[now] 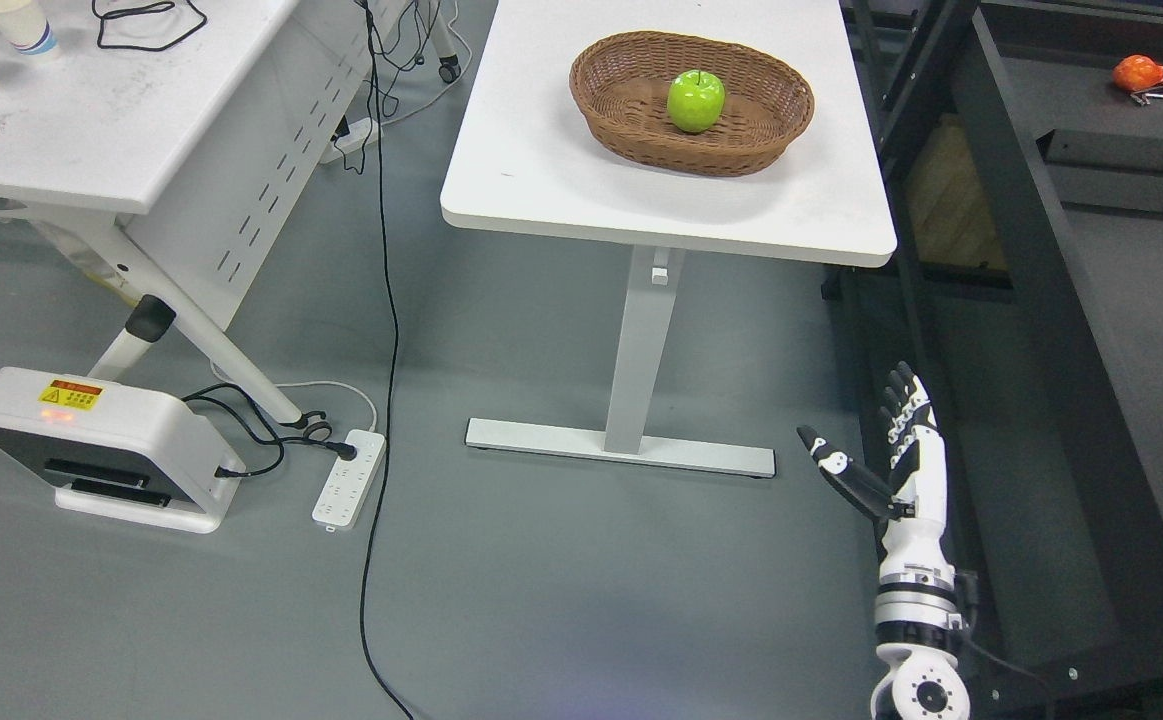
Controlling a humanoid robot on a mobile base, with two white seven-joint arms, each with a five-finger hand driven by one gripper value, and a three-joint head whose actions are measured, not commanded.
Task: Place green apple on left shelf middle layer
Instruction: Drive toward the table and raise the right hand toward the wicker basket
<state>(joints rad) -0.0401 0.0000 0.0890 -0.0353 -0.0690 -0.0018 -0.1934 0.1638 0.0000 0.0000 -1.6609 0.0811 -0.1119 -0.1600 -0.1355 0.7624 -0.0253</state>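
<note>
A green apple (696, 100) sits upright in a brown wicker basket (621, 130) on the white table (541, 170) at the top middle. My right hand (866, 440) hangs low at the lower right, well below and in front of the table. Its fingers are spread and its thumb sticks out to the left, holding nothing. The left arm is out of sight. A black shelf frame (1041, 300) stands along the right side.
A second white table (91, 120) with paper cups (21, 25) is at the upper left. On the grey floor lie a white device (101, 450), a power strip (349, 478) and black cables (386, 350). An orange object (1146, 75) lies on the dark shelf surface at the upper right.
</note>
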